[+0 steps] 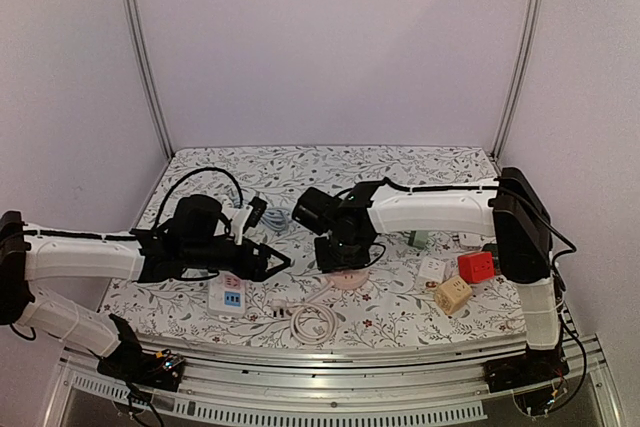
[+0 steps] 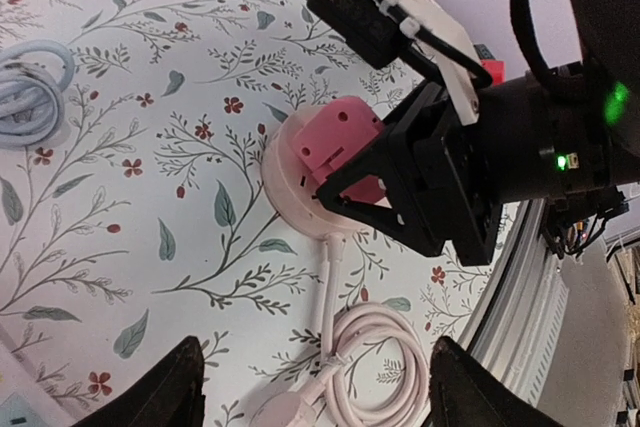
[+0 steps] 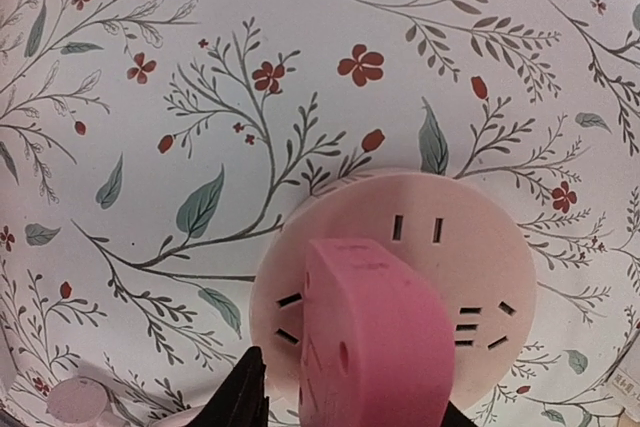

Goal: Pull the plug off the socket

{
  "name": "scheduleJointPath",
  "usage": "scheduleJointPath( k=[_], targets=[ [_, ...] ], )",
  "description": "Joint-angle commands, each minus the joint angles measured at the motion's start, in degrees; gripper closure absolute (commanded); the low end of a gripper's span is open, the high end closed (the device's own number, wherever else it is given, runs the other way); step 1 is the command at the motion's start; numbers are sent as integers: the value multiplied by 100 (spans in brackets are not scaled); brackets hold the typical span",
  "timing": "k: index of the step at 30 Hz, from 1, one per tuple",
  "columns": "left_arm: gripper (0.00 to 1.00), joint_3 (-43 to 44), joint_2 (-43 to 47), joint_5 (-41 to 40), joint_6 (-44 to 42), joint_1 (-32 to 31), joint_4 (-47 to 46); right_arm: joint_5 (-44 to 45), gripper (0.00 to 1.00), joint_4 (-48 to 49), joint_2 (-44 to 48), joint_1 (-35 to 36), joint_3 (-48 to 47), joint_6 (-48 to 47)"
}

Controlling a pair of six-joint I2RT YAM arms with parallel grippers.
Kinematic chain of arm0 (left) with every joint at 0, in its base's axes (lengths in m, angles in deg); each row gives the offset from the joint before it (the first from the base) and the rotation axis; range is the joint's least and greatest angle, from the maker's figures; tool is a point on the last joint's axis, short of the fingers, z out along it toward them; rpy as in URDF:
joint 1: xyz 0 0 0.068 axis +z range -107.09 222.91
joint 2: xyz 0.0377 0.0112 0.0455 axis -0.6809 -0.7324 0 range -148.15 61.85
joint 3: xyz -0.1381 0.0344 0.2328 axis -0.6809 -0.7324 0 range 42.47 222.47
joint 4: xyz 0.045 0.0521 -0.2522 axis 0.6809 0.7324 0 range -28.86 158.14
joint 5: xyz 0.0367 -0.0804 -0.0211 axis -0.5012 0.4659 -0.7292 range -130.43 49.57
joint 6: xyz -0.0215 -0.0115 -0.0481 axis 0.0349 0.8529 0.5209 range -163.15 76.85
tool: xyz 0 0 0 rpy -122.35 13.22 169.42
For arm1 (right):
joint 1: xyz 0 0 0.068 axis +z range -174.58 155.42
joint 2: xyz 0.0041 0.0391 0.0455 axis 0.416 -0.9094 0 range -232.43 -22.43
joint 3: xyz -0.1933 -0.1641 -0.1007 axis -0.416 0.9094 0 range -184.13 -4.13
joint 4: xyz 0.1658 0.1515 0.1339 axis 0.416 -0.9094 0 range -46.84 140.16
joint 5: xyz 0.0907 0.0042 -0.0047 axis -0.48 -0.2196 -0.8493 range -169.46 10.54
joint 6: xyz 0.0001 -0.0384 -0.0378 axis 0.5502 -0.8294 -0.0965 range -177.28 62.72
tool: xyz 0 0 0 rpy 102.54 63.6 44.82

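Holding now: nothing yet; the right gripper is closing around the plug, a finger at each of two opposite sides, directly above the socket.
Plug: a pink, blocky piece standing on the socket's top face, to one side of its middle, with free slots showing beside it. The plug's body hides its pins, so I cannot tell how deep it sits.
Socket: a round pink disc lying flat on the tabletop. Its cord runs from its rim to a loose coil near it.
Left gripper: spread wide, hovering apart from the socket on the coil's side and touching nothing.
Feel: both pieces look like hard, smooth plastic, so probably stiff and light. The smooth sides may slip under a weak squeeze.
Grip point: the plug's flat sides, low and close to the socket's face, should give the firmest hold.
Resistance: the pins likely hold by friction, and the disc looks light enough to lift along with the plug unless its rim is pressed down.
Direction: straight away from the socket's face seems safest, since tilting could jam or bend the pins.
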Motion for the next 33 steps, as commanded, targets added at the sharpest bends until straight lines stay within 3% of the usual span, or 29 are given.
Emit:
scheduleJointPath(
  k=[1,8,15,23,33],
  targets=[
    [24,154,-123,95,25,94,-84,249,62,49,-205,-45,-159,155],
    [24,199,-229,188,183,146,-166,393,72,-15,-358,-52,-262,209],
    [22,184,-521,473,822,292,-580,-44,100,655,-259,-177,-70,70],
    [21,12,-965,1193,1910,489,-1766,-726,100,2878,790,-192,1234,-415],
    [21,-22,-1432,1413,2440,666,-2371,-1245,100,4079,1743,-194,2065,-841]
  ],
)
